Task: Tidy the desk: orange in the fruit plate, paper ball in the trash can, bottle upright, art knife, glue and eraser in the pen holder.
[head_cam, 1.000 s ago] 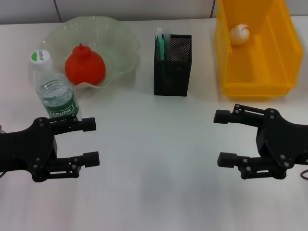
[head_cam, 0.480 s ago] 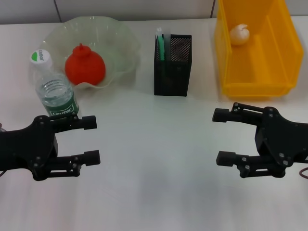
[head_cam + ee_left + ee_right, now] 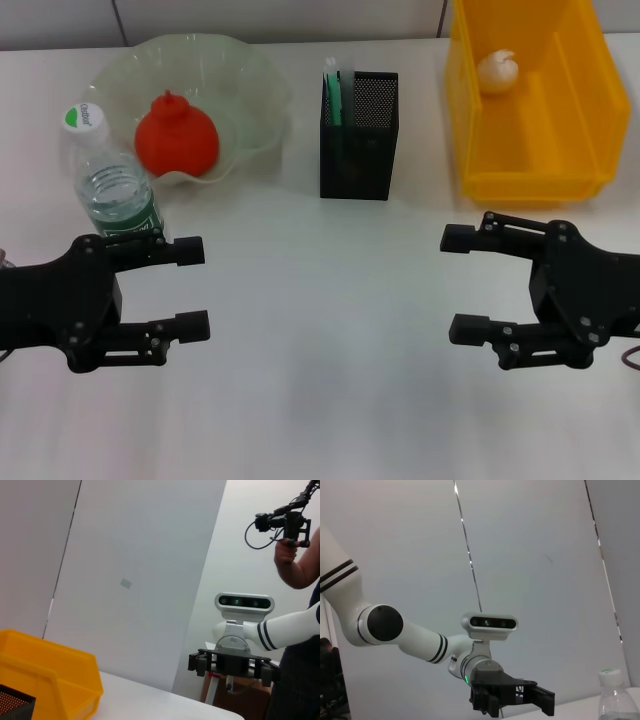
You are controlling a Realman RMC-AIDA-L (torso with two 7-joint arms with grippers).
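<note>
White surface (image 3: 320, 400), matte and evenly lit. Beyond its far edge, pale wall panels (image 3: 135, 580) split by thin dark seams (image 3: 468, 545). Past the surface's corner in the left wrist view, a person (image 3: 300, 565) holding up a black camera rig (image 3: 282, 522).

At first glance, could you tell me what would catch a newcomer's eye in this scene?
Probably the bright yellow bin at the back right, with a paper ball inside. Next, the orange in the ruffled fruit plate at back left, beside the upright bottle. In front, the left gripper and right gripper hover open, holding nothing.
</note>
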